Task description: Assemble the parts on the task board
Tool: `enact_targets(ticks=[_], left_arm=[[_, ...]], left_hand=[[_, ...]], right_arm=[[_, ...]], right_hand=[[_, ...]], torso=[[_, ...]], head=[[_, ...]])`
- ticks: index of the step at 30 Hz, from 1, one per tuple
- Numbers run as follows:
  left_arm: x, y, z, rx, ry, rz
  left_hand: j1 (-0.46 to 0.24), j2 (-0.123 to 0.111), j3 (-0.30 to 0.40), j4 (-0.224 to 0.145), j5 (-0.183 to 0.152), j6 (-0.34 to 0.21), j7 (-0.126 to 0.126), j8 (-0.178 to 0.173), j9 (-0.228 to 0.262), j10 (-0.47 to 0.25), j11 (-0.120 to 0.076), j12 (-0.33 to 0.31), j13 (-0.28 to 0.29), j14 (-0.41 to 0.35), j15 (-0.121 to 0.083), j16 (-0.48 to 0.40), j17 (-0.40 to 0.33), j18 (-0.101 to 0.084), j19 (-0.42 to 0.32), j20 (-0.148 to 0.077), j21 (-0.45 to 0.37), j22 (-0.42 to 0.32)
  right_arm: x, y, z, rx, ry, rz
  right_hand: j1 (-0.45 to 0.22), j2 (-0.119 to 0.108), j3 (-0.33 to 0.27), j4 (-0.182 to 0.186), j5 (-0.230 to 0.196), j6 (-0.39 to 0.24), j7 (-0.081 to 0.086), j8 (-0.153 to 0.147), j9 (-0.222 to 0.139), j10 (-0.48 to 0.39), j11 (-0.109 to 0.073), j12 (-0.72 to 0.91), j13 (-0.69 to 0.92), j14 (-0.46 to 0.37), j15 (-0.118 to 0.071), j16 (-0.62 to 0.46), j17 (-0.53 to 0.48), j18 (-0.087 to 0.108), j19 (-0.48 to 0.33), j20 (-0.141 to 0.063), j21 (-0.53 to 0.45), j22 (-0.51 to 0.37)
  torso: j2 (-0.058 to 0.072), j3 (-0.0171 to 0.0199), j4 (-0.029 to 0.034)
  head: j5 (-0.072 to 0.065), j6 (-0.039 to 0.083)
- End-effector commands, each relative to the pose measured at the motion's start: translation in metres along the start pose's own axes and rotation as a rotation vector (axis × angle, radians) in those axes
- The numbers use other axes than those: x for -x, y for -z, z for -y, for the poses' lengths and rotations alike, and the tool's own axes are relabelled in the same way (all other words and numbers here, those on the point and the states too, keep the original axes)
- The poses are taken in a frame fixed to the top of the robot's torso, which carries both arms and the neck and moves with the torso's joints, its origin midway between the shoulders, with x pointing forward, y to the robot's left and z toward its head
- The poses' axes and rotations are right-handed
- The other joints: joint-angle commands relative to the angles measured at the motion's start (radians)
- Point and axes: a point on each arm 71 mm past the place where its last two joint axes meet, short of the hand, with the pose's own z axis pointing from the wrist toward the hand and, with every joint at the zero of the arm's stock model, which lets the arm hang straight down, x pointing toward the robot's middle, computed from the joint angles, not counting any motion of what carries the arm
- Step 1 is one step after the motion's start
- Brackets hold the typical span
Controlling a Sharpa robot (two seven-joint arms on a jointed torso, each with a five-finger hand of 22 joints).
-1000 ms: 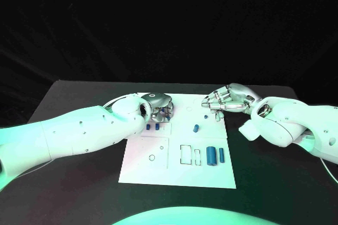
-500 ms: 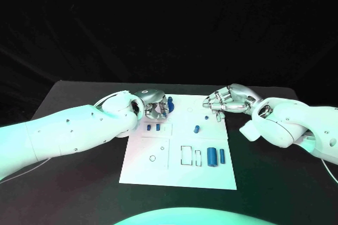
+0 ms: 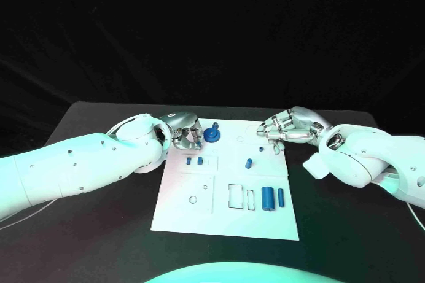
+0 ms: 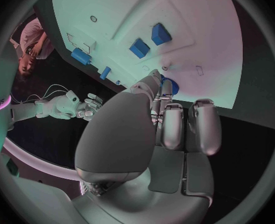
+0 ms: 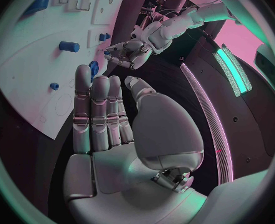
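The white task board [image 3: 182, 212] lies in the middle of the black table. My left hand [image 3: 183, 131] hovers over the board's far left corner beside a round blue part [image 3: 212, 134] with a short stem; it stands on the board just right of the fingers. My right hand [image 3: 288, 128] hangs over the board's far right corner, fingers straight and together [image 5: 97, 109], thumb apart, holding nothing. On the board lie two small blue blocks [image 3: 194, 161], a short blue piece [image 3: 249, 162], a tiny one [image 3: 260, 149], and a thick [image 3: 266, 198] and a thin blue cylinder [image 3: 280, 196].
Rectangular slots [image 3: 234, 195] and an oval hole [image 3: 192, 199] sit in the board's near half. Black table [image 3: 88, 234] surrounds the board on all sides. Both white forearms reach in low over the table's left and right sides.
My left hand has drawn back toward the board's far left corner, and the round blue part now shows lying on the board beside its fingers. The right hand has barely moved.
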Motion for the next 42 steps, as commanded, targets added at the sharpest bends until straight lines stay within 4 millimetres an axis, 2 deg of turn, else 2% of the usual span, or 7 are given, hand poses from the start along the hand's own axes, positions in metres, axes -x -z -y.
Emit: enact_targets(ticks=[1, 14, 42], left_arm=[[-0.0005, 0.0011, -0.0019, 0.010, 0.012, -0.020], [-0.0017, 0.0013, -0.0074, 0.036, 0.008, -0.041], [-0.0077, -0.0063, -0.0016, 0.030, -0.012, -0.083]], left_hand=[[-0.011, 0.001, 0.006, -0.001, -0.003, 0.006, 0.001, -0.005, -0.001, 0.008, 0.002, -0.007, -0.002, 0.033, 0.003, 0.001, -0.001, -0.007, 0.014, 0.000, 0.004, 0.036], [-0.015, -0.002, 0.007, -0.002, -0.003, 0.007, 0.001, -0.007, -0.002, 0.008, 0.002, -0.009, -0.002, 0.033, 0.002, 0.002, 0.000, -0.008, 0.014, 0.000, 0.005, 0.037], [-0.016, -0.002, 0.009, -0.002, -0.003, 0.007, 0.001, -0.008, -0.002, 0.009, 0.001, -0.011, -0.003, 0.033, 0.002, 0.001, -0.002, -0.007, 0.014, 0.000, 0.004, 0.036]], right_arm=[[-0.0016, -0.0003, -0.0011, 0.014, 0.008, -0.012], [-0.0018, -0.0005, -0.0011, 0.014, 0.008, -0.013], [-0.0033, -0.0009, -0.0022, 0.017, 0.007, -0.017]], right_hand=[[0.004, 0.006, 0.003, 0.003, 0.005, -0.006, 0.002, 0.004, 0.001, -0.007, 0.001, -0.001, 0.002, -0.004, 0.001, -0.003, 0.001, 0.004, -0.009, 0.001, 0.004, 0.002], [0.004, 0.006, 0.003, 0.003, 0.005, -0.006, 0.002, 0.004, 0.001, -0.007, 0.001, -0.001, 0.002, -0.004, 0.001, -0.003, 0.001, 0.004, -0.009, 0.001, 0.004, 0.002], [0.005, 0.007, 0.004, 0.004, 0.005, -0.005, 0.002, 0.006, 0.004, -0.006, 0.001, -0.001, 0.003, -0.004, 0.001, -0.002, 0.003, 0.004, -0.010, 0.001, 0.004, 0.003]], torso=[[0.000, -0.0001, -0.0005], [0.000, 0.0006, -0.0011], [0.000, 0.0003, -0.0011]], head=[[0.000, 0.000], [0.000, -0.003], [-0.001, -0.008]])
